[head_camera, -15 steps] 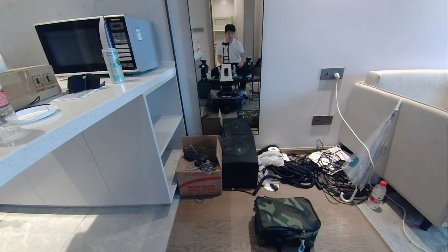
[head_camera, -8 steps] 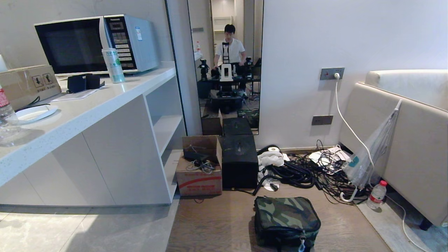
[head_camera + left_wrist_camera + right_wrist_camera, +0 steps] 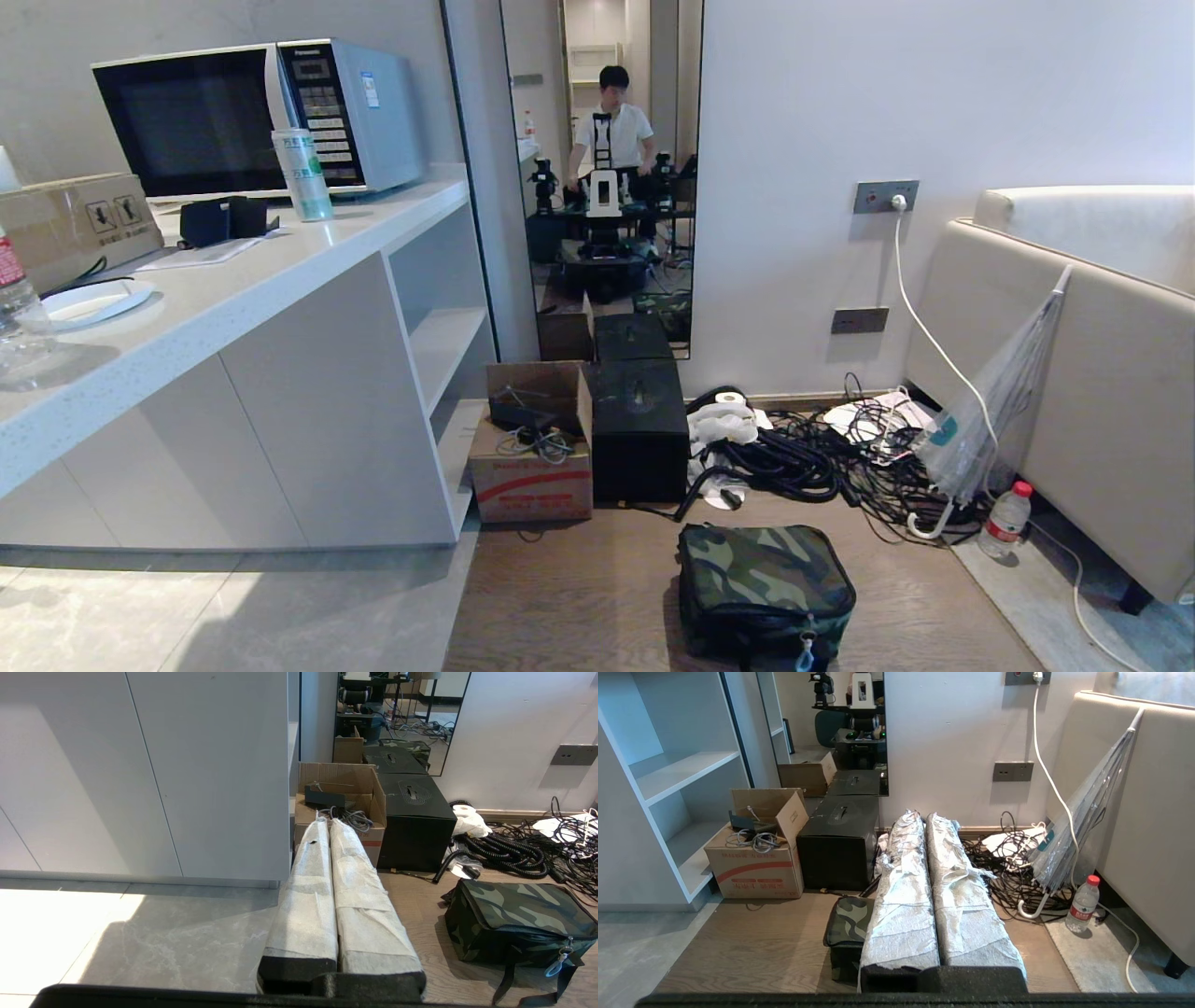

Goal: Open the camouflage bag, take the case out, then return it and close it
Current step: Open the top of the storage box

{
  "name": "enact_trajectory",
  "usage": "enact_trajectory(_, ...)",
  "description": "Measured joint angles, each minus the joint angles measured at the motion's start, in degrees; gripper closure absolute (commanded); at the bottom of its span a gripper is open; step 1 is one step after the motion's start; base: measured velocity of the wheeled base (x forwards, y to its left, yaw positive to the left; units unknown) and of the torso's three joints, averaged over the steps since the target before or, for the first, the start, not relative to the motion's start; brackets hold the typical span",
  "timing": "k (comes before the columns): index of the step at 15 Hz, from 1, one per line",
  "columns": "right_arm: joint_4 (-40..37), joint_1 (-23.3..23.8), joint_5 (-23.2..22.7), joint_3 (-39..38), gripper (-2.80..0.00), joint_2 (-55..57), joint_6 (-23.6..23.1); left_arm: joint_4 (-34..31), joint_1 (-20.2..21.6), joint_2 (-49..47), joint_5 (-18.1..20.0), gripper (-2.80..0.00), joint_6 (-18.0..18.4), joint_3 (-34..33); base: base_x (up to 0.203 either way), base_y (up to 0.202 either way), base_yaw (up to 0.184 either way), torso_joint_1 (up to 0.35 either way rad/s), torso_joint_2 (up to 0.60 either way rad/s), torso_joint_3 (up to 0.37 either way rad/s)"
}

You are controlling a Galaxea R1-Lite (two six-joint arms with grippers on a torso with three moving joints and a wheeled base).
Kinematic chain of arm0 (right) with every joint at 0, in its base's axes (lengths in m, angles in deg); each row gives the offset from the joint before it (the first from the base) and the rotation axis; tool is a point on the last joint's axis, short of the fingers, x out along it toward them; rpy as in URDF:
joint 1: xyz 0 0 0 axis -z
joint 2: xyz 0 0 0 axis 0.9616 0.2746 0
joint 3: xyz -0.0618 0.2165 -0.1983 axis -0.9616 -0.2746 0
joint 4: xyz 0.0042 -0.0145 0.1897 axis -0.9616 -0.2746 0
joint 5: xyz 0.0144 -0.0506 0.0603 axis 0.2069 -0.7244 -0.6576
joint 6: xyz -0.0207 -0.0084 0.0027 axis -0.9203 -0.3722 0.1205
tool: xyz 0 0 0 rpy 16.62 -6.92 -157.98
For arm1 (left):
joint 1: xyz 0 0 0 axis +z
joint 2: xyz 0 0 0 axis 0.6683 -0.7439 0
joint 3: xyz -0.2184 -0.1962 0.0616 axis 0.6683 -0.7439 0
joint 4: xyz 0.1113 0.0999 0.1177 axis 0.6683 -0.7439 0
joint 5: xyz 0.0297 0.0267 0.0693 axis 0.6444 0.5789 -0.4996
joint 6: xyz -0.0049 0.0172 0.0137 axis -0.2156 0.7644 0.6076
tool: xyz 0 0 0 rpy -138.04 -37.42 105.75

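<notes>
You haven't started: the camouflage bag (image 3: 764, 586) sits zipped on the wooden floor (image 3: 579, 597), in front of the black box (image 3: 639, 431) and the cable pile (image 3: 822, 457). The case isn't visible. Your left gripper (image 3: 328, 826) and right gripper (image 3: 921, 823) hang clear, each with fingers pressed together. Opening, removing, returning and closing all remain.

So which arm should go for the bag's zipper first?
Probably the right. The camouflage bag lies closed on the floor, right of centre in the head view, and sits just below the shut right gripper. From the left gripper, also shut, it lies off to one side.
</notes>
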Motion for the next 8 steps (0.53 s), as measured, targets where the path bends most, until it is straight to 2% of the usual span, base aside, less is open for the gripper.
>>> enact_trajectory(5,0.0,0.0,0.0,0.0,0.0,0.0,0.0,0.0,0.0,0.0,0.0,0.0,-0.1,0.0,0.0,0.0,0.0,0.001,0.0,-0.009)
enact_trajectory(8,0.0,0.0,0.0,0.0,0.0,0.0,0.0,0.0,0.0,0.0,0.0,0.0,-0.1,0.0,0.0,0.0,0.0,0.002,0.0,-0.154)
